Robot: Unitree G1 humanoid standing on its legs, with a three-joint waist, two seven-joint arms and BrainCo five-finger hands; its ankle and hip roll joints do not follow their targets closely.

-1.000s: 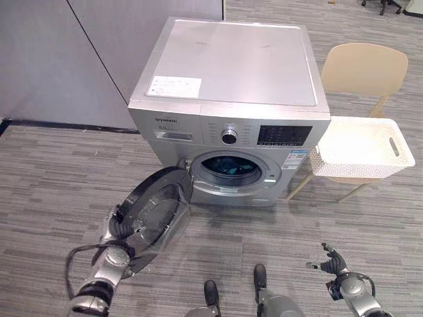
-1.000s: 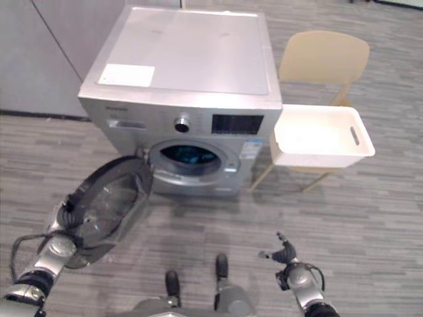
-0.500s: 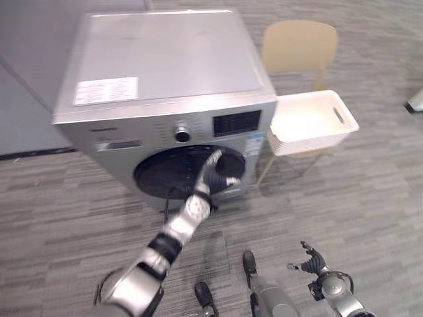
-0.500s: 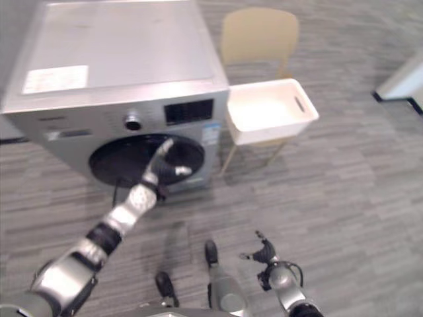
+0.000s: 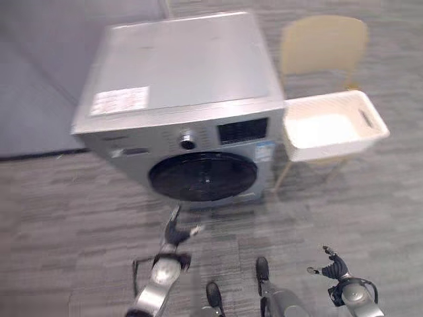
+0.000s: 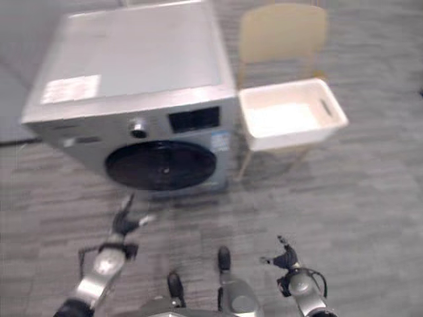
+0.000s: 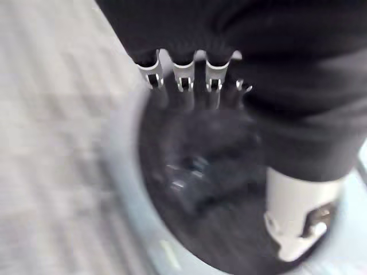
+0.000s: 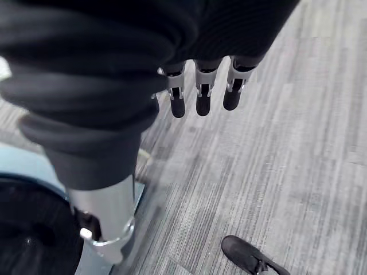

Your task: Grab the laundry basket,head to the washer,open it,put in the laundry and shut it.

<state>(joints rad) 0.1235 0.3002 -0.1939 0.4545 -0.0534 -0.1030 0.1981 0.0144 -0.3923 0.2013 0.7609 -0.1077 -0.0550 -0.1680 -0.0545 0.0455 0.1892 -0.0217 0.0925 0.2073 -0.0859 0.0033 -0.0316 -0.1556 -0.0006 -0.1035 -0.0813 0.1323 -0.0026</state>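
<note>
1. We see our left hand (image 7: 189, 74) with its fingers (image 7: 184, 80) straight in a row and the thumb (image 7: 295, 220) apart.
2. Past them lies the washer's dark round door (image 7: 212, 172), ringed by a pale rim (image 7: 129, 189).
3. Grey floor (image 7: 51, 126) shows beside it.

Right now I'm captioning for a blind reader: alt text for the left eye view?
A silver washer stands with its round door shut. The left hand hangs open just before it. A white basket sits on a chair beside it.
</note>
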